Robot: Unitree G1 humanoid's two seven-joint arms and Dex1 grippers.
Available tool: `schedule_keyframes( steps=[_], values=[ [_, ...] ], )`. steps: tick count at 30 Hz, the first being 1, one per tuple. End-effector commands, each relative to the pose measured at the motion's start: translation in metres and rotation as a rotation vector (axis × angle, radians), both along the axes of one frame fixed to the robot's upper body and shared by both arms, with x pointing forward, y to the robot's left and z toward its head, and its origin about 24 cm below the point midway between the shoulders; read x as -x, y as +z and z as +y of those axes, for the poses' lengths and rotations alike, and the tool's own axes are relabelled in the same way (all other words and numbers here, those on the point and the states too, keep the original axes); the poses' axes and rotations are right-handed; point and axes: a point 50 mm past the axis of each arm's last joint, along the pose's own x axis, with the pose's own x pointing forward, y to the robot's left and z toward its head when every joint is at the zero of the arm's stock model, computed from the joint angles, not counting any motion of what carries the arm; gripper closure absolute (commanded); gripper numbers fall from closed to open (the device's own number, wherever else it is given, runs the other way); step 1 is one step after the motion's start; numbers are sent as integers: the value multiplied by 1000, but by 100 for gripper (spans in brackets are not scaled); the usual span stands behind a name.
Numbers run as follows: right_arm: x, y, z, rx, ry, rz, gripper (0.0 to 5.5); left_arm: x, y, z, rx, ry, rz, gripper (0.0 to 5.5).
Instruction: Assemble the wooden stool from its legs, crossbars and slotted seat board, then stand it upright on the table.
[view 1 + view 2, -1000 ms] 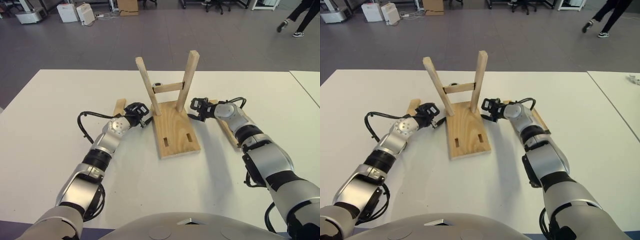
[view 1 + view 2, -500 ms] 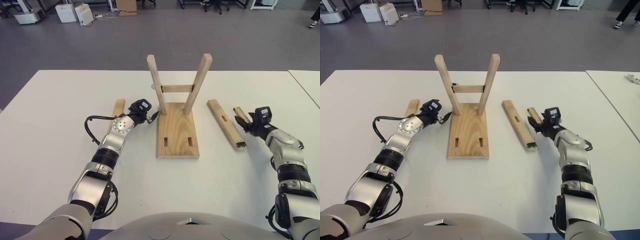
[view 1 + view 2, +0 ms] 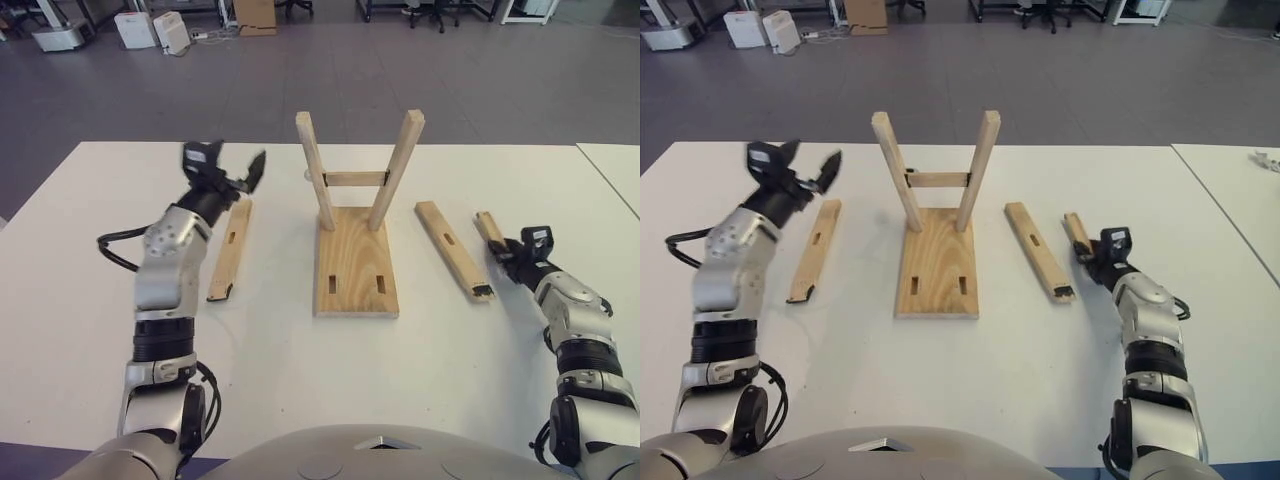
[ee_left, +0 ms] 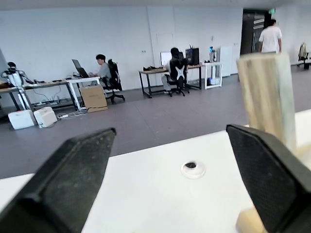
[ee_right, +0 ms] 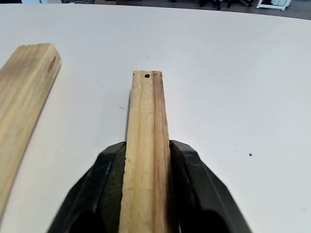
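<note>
Though stiff and light, probably smooth-faced: best to take crossbar (image 5: 146,111) across narrow sides, nearer middle. Pinched at near end by right claw (image 5: 146,162), lying on table (image 3: 300,380) right of loose leg (image 3: 452,249). Above other loose leg (image 3: 231,248), left claw (image 3: 232,170) spread wide, holding nothing. At centre, seat board (image 3: 356,265) with two legs (image 3: 314,170) up. From right wrist, pinch plainly seen; from head, only guessed.

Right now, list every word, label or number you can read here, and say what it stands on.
Nothing here reads as text.
Green sign above the far doorway: too small to read.
Cardboard box by the desks: no legible print.
Seat board and the wooden bar in the right claw: bare wood, no print.
</note>
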Motion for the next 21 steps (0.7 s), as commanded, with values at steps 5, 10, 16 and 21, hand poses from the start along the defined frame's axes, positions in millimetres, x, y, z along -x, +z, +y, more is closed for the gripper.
schedule_keyframes(
  steps=[5, 10, 16, 21],
  values=[
    [1, 248, 189, 194, 715, -1013, 419, 24, 144, -78, 530, -597, -243, 130],
    [14, 240, 237, 196, 869, -1037, 419, 30, 156, -100, 561, -733, -201, 205],
    [9, 234, 239, 251, 829, -1005, 419, 35, 150, -101, 561, -740, -164, 320],
    [9, 239, 237, 254, 797, -1026, 419, 31, 144, -97, 521, -686, -148, 416]
  ],
)
